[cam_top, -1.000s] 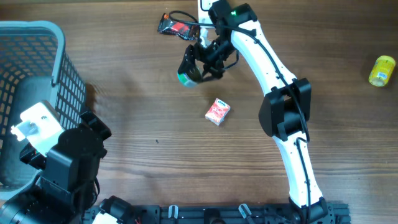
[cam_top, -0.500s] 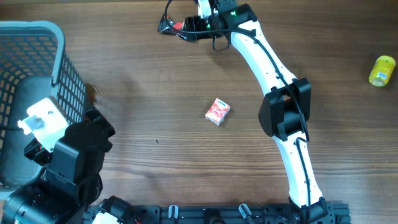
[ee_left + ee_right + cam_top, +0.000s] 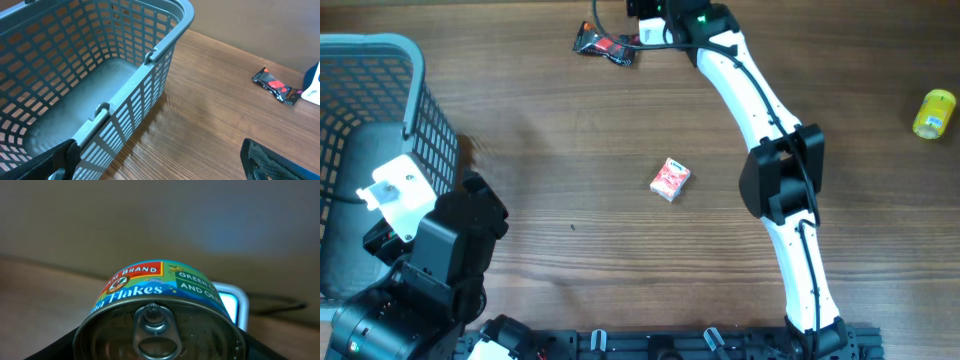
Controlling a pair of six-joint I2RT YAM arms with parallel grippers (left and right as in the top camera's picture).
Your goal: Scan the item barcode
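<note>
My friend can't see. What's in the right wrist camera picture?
A round tin can with a silver pull-tab lid fills the bottom, held by the right gripper. Its colourful label says Flakes; a plain wall is behind.

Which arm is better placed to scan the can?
Right. Its gripper holds the can at the table's far edge, close to a lit device, likely the scanner. The left gripper is open and empty, near the basket.
</note>
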